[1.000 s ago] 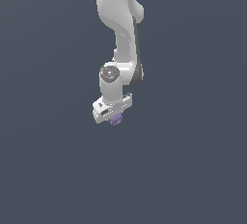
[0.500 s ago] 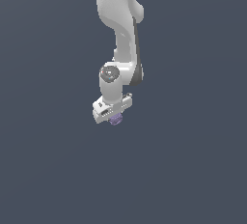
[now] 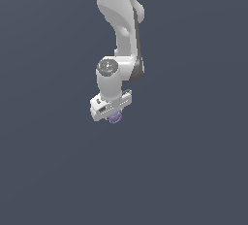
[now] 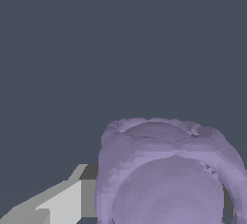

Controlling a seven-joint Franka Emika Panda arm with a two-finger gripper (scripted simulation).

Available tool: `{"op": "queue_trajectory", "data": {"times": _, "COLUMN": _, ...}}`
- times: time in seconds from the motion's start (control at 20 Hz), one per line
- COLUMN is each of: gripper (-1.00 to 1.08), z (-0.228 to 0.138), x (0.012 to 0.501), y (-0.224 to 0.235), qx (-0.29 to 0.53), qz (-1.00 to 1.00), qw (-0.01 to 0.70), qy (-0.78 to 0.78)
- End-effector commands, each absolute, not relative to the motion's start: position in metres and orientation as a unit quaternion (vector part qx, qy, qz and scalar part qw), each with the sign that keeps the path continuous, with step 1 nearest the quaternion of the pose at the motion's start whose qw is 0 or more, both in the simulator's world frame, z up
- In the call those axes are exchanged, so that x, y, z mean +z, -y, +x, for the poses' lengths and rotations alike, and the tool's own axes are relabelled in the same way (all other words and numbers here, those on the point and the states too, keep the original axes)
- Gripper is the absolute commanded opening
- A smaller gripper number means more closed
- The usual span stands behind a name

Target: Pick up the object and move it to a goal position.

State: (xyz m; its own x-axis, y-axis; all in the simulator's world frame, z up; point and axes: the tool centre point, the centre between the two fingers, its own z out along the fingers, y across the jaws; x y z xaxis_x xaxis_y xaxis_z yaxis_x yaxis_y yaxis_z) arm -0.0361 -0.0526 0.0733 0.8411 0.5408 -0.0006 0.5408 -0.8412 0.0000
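The object is a small muted-purple lumpy ball (image 3: 115, 117). In the exterior view it sits right under the white hand of my arm, between the fingers of my gripper (image 3: 115, 116). In the wrist view the ball (image 4: 164, 175) fills the near part of the picture, with one grey-white finger (image 4: 62, 201) pressed against its side. The other finger is mostly hidden behind the ball. The gripper is shut on the ball and holds it in mid-air against the plain dark background.
Only a flat dark blue-grey background shows around the arm (image 3: 121, 30) in both views. No goal marker or other object is in view.
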Motion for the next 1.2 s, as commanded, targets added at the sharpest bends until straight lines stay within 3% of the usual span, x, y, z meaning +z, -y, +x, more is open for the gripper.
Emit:
{"op": "queue_trajectory", "data": {"times": 0.0, "gripper": -1.00, "z": -0.033, "x": 0.090, "y": 0.055, "qx": 0.000, "qz": 0.959, "qw": 0.000, "qy": -0.282}}
{"op": "queue_trajectory", "data": {"times": 1.15, "gripper": -1.00, "z": 0.010, "x": 0.319, "y": 0.091, "qx": 0.000, "qz": 0.959, "qw": 0.000, "qy": -0.282}}
